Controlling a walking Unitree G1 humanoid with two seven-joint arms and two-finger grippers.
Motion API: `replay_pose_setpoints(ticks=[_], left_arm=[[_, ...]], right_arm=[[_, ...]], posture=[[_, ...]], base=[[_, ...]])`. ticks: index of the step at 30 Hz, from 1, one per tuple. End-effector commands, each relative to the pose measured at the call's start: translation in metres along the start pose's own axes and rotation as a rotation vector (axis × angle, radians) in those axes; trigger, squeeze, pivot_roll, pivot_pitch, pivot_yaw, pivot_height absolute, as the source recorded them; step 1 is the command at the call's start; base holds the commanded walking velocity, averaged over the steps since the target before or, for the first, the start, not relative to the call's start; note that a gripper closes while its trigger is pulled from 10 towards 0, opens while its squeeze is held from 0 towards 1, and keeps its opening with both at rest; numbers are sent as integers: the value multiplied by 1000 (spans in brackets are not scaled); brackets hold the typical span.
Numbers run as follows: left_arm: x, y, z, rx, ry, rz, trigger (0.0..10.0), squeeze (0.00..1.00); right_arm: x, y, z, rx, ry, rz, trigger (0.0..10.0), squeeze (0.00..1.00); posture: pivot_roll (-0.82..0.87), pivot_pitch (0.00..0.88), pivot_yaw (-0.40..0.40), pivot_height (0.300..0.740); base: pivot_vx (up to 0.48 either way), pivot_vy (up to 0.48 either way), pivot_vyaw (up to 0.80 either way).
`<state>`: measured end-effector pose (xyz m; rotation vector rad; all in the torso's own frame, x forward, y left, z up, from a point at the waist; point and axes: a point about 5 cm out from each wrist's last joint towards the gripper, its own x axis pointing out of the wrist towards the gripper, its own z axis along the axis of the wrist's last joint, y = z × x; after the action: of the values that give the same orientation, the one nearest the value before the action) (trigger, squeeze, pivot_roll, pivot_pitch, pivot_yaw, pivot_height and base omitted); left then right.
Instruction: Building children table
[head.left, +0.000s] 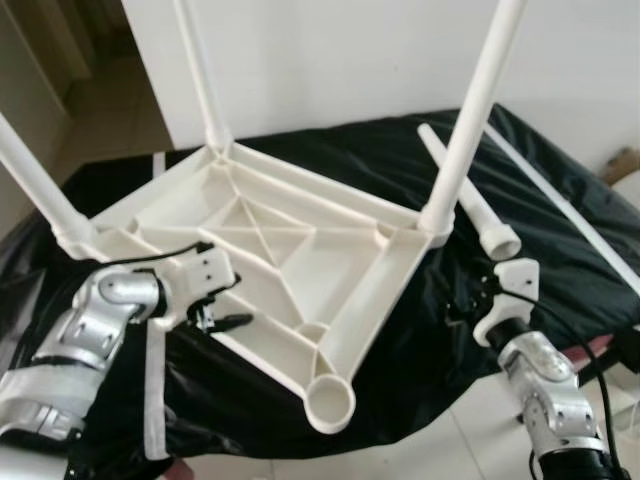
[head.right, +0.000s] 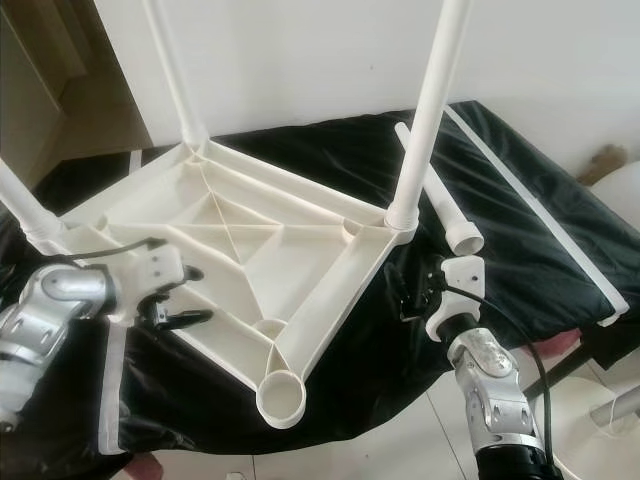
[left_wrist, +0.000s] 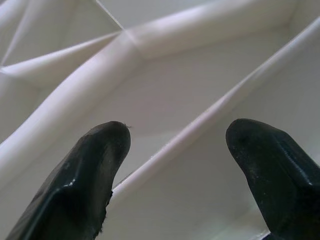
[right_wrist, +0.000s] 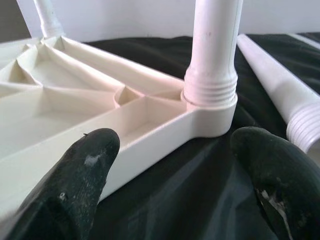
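A white plastic table top (head.left: 300, 250) lies upside down on a black cloth. Three white legs stand in its corner sockets, the right one (head.left: 470, 110) closest to my right gripper. The near corner socket (head.left: 330, 403) is empty. A loose white leg (head.left: 482, 212) lies on the cloth to the right of the table top. My left gripper (head.left: 232, 308) is open over the ribbed underside at the left edge, and a rib (left_wrist: 170, 145) runs between its fingers. My right gripper (right_wrist: 175, 165) is open just off the right corner, facing the threaded base of the standing leg (right_wrist: 210, 85).
The black cloth (head.left: 420, 340) covers a low surface whose front edge drops to a pale tiled floor (head.left: 450, 450). A white strip (head.left: 155, 400) lies along the left side and another (head.left: 560, 200) at the right. A white wall stands behind, with a doorway at the far left.
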<state>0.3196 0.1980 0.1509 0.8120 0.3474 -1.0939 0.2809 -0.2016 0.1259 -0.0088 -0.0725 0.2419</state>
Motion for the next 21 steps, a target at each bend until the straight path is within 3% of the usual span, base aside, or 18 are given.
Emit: replay_pose_setpoints(ticks=[1, 10, 15, 21], left_arm=[[2, -1, -4, 21, 33, 4, 10000, 0], [15, -1, -4, 83, 78, -3, 10000, 0], [25, 9, 3, 190, 142, -13, 10000, 0], [30, 17, 6, 159, 166, -26, 10000, 0]], right_arm=[[0, -1, 0, -4, 10, 10, 10000, 0], [2, -1, 2, -13, 12, 14, 10000, 0], [7, -1, 4, -25, 17, 26, 10000, 0], [11, -2, 7, -31, 10, 29, 10000, 0]], posture=[[-69, 4, 35, 740], [-61, 7, 23, 740], [-55, 9, 23, 740], [-59, 11, 32, 740]], base=[[0, 0, 0], [0, 0, 0], [0, 0, 0], [0, 0, 0]])
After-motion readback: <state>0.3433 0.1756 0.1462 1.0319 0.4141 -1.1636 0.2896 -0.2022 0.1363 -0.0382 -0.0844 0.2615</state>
